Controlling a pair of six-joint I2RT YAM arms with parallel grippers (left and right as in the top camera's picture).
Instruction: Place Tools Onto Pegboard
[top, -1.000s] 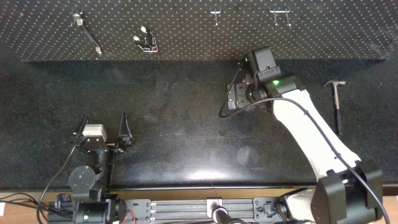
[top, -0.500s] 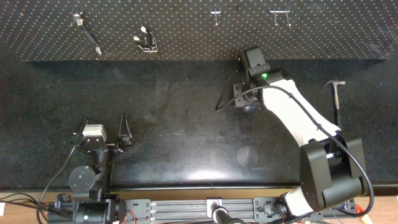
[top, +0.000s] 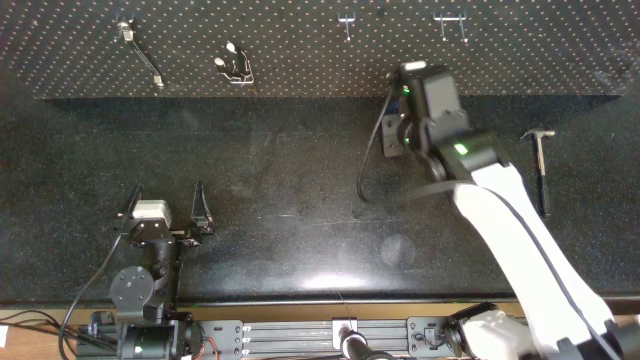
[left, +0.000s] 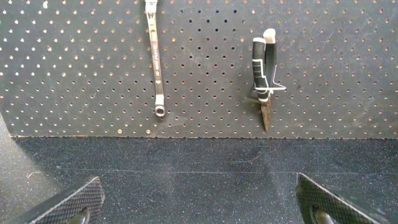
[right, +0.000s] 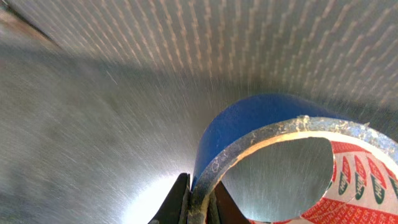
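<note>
My right gripper is shut on the rim of a blue tape roll with a white cardboard core, held just above the dark table close to the pegboard. From above, the right gripper is at the foot of the pegboard, below and right of an empty hook. My left gripper rests open near its base, nothing between its fingers. A wrench and pliers hang on the board.
A hammer lies on the table at the far right. A second double hook is free at the pegboard's top right. The wrench and pliers occupy the board's left part.
The right arm has swung up and rightward along the pegboard's foot, carrying the tape roll. The left arm has not moved.
</note>
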